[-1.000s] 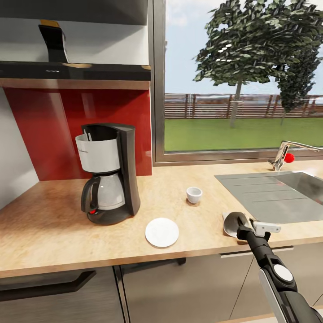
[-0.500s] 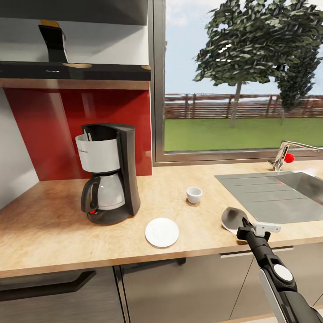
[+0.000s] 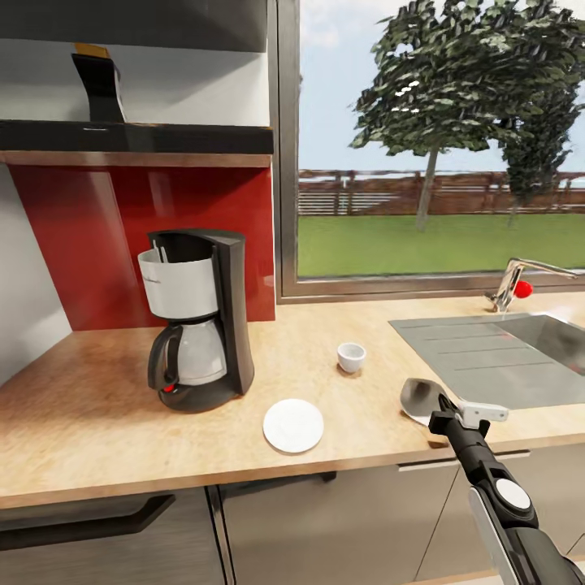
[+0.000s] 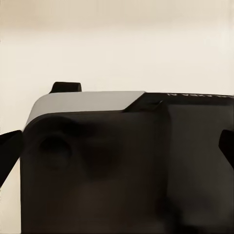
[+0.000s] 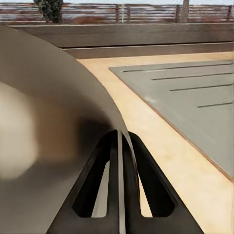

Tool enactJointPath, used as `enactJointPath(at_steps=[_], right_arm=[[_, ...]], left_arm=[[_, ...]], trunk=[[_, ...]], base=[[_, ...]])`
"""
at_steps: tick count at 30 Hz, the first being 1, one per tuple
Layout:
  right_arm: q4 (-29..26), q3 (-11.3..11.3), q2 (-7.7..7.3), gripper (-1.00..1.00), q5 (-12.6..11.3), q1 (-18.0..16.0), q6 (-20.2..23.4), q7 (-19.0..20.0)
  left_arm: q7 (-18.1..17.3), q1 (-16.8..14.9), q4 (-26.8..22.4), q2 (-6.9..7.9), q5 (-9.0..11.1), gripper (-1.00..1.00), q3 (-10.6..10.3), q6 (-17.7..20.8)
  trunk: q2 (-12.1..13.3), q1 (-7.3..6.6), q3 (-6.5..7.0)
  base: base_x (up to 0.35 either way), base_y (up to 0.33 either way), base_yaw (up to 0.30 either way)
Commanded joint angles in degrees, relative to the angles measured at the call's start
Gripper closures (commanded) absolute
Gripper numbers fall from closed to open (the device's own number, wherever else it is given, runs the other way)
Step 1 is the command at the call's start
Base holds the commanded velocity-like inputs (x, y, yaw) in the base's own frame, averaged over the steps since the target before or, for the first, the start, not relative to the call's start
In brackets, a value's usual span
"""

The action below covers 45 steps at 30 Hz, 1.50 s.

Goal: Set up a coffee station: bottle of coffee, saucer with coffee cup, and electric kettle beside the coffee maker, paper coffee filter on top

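The black and white coffee maker (image 3: 199, 317) stands on the kitchen countertop (image 3: 81, 406) by the red backsplash. A white saucer (image 3: 293, 425) lies in front of it, to its right. The small white coffee cup (image 3: 351, 356) stands apart, farther back. The dark bottle of coffee (image 3: 96, 81) sits on the kitchen shelf (image 3: 179, 138). My right gripper (image 3: 443, 410) is shut on the rim of the paper coffee filter (image 3: 421, 398) near the counter's front edge; up close its fingers (image 5: 109, 161) pinch the thin filter (image 5: 48, 146). My left gripper (image 4: 117, 146) faces a dark robot part, fingertips wide apart.
An inset steel sink (image 3: 504, 357) with a faucet (image 3: 512, 284) and red knob takes up the counter's right side. A large window runs behind it. Dark grey cabinet fronts (image 3: 325, 520) lie below the counter edge.
The filter in my right gripper has tipped up and shifted slightly away from the counter edge. The head view has moved a little; the other objects stay put.
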Motion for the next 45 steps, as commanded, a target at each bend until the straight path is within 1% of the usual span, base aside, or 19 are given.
enactJointPath(at_steps=[1,9,18,26,37,45], right_arm=[[-0.1,0.0,-0.01,1.00,-0.8,0.0,0.1,0.1],[-0.2,0.0,-0.01,1.00,-0.8,0.0,0.1,0.3],[-4.1,-0.2,-0.01,1.00,-0.8,0.0,0.6,0.4],[-4.6,-0.3,-0.01,1.00,-0.9,0.0,0.7,0.4],[-4.6,-0.3,-0.01,1.00,-0.9,0.1,0.6,0.4],[-4.6,-0.2,-0.01,1.00,-0.9,0.1,0.6,0.4]], left_arm=[[0.0,0.0,0.0,-0.03,0.1,-1.00,0.2,0.0],[0.0,0.0,0.0,-0.03,0.1,-1.00,0.2,0.0],[0.0,0.0,0.0,-0.03,0.1,-1.00,0.2,0.0],[0.0,0.0,0.0,-0.03,0.1,-1.00,0.2,0.0],[0.0,0.0,0.0,-0.03,0.1,-1.00,0.2,0.0],[0.0,0.0,0.0,-0.03,0.1,-1.00,0.2,0.0]], trunk=[[0.4,-0.23,0.12],[3.6,-1.99,1.56],[7.2,-3.96,3.18],[10.4,-5.72,4.61],[10.4,-5.72,4.61],[10.4,-5.72,4.61]], base=[[0.000,0.000,0.000],[0.000,0.000,0.000],[0.000,0.000,0.000],[0.000,0.000,0.000],[-0.011,0.000,0.000],[-0.272,0.000,0.000]])
